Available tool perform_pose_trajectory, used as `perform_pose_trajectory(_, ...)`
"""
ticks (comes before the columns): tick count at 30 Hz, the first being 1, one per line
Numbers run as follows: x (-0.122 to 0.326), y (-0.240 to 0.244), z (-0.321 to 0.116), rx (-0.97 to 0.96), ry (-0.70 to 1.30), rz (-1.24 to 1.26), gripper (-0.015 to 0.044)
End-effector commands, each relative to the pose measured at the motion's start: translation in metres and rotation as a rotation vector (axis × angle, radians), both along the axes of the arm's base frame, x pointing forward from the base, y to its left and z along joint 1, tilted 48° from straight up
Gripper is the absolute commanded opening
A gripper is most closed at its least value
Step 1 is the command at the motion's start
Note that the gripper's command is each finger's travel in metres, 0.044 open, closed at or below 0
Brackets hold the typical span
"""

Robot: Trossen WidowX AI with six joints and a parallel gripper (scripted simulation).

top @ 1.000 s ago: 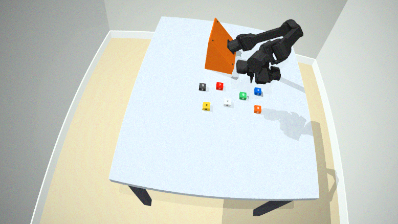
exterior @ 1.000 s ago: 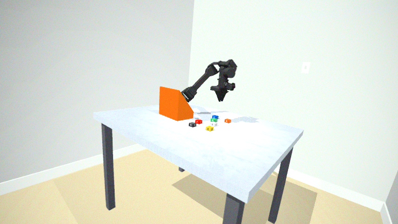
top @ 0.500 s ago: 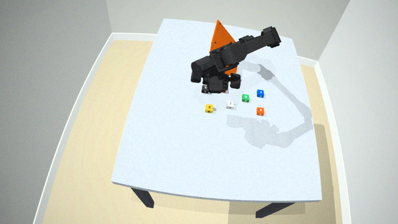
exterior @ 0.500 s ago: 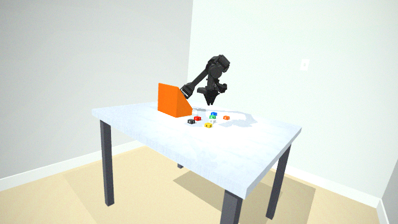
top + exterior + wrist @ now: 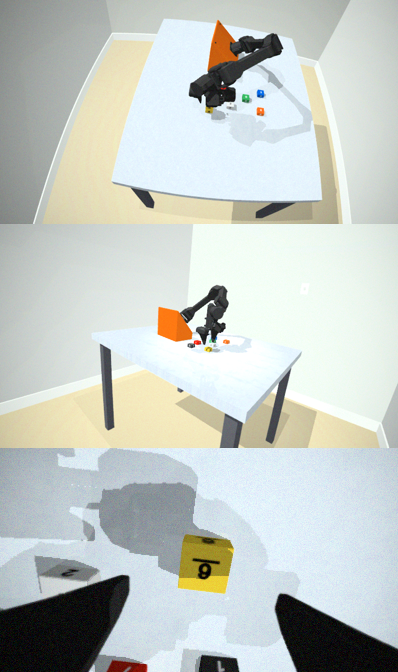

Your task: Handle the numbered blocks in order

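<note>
My gripper is open and empty, above the table and behind the yellow block. That block shows a barred digit, which reads as an underlined 9 turned upside down in the wrist view. A white block shows a 2. A black block shows a 1. A red block is partly cut off in the wrist view. A green block, a blue block and an orange block stand farther right.
The orange panel stands by the arm's base. The arm hides the black block in the top view. The white block lies beside the left finger in the wrist view, and the red and black blocks lie along that view's lower edge.
</note>
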State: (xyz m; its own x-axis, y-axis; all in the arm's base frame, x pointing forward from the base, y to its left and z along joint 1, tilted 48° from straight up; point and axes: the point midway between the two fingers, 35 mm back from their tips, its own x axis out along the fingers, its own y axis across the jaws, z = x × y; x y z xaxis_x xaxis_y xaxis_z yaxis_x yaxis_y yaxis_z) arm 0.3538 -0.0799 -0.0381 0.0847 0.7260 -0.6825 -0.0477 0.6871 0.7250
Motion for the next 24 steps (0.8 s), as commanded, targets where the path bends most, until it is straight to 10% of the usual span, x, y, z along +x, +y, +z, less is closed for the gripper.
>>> perform_pose_trajectory(1,0.001,0.001,-0.004,0.001,-0.003,-0.014,0.04)
perform_pose_trajectory(24,0.004,0.025,-0.025,0.003,-0.003,-0.014,0.0374)
